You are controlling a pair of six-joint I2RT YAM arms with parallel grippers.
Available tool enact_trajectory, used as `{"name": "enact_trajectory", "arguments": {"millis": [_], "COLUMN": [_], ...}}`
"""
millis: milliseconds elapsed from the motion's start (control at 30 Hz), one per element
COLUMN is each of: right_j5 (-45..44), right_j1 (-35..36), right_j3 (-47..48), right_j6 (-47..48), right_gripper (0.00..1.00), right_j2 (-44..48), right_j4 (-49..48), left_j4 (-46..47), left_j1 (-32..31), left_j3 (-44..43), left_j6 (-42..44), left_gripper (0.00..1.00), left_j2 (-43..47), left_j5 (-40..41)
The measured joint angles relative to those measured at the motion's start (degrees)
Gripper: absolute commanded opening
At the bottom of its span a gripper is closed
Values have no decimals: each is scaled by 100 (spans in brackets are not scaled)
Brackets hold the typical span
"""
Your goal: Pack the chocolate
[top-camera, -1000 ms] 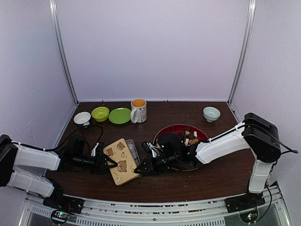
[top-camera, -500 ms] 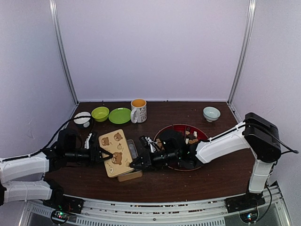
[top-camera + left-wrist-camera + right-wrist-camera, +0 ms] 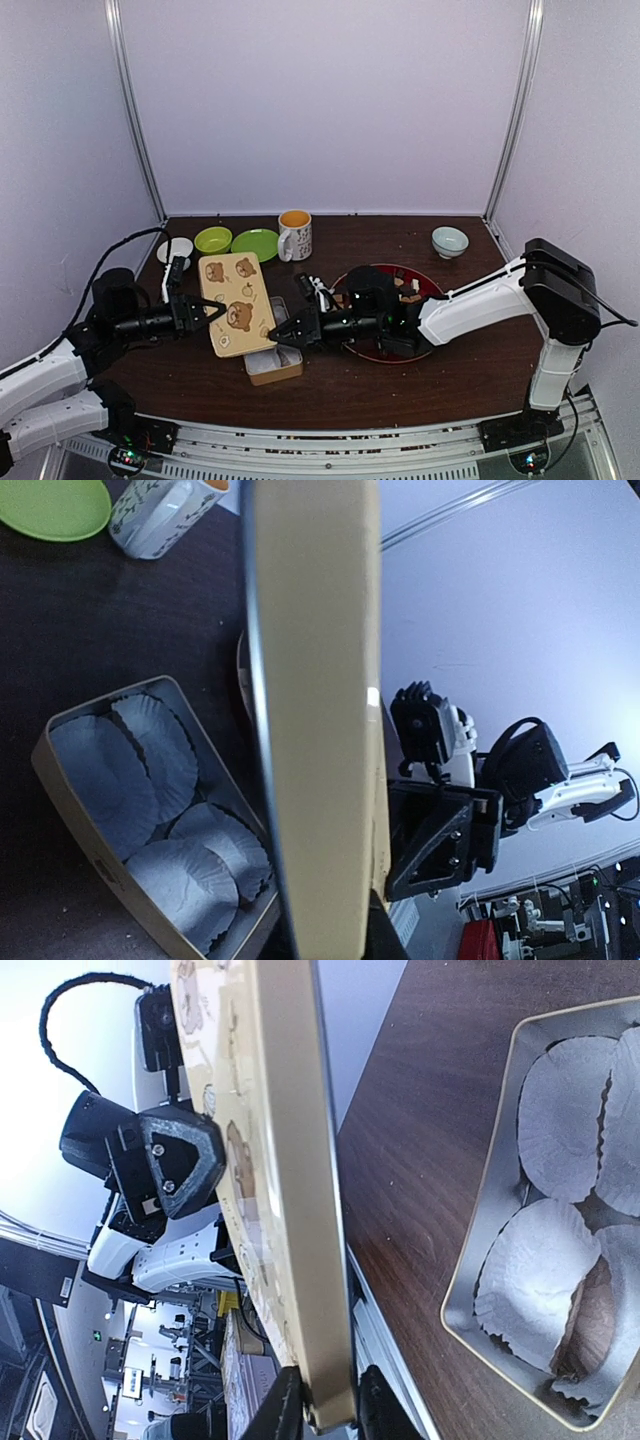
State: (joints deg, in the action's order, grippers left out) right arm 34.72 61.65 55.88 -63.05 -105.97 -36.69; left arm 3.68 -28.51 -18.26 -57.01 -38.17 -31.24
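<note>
Paper liners (image 3: 565, 1090), lid (image 3: 320, 730) edge: wrist views

most of the chocolate (image 3: 408, 290) and red plate (image 3: 428, 281) behind the right arm (image 3: 470, 305); lid (image 3: 310, 710) cropped top and bottom

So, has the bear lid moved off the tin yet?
Yes: the lid has lifted off the tin, going left and back toward the green bowl.

Top view high, from rear; wrist views close, opposed, sharing lid (image 3: 315, 710), tin (image 3: 492, 1175).
</note>
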Motion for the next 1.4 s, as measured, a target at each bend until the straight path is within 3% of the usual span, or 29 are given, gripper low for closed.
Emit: {"name": "enact_trajectory", "arguments": {"millis": [67,267,400,500,700,900,1067,1300,1400], "right_j5": [-26,-254,-472,-767,-1773,-2695,-3189,-3482,-3541], "right_j1": [-7,-33,-72,-120,-129,-76,79,197,199], "right_j3": [0,2,4,17,577,1663,2347,2638,2638], "right_j6": [-2,140,398,695,1633,2295,2559,2559,2538], "right_gripper": [27,42,54,56,52,52,51,47,39], "right_j2": [0,0,70,291,671,243,-431,-1108,-1226], "right_j4": [13,264,599,1040,2487,3976,4745,5278,5414], "left_j4": [243,437,-431,-1458,-3856,-5781,-6443,-6620,-6566], "left_j1": [-2,-37,-37,-37,-44,-42,-57,-278,-579], "left_j3": [39,33,-372,-1075,-2997,-4422,-4516,-4513,-4507], "left_j6": [-133,-219,85,553,1602,2323,2557,2586,2546], "left_gripper": [0,0,0,0,0,0,0,0,0], "left_j2": [-7,-33,85,227,48,-1554,-2872,-3665,-4109], "left_j5": [-61,-111,166,588,2280,3987,4540,4758,4802]}}
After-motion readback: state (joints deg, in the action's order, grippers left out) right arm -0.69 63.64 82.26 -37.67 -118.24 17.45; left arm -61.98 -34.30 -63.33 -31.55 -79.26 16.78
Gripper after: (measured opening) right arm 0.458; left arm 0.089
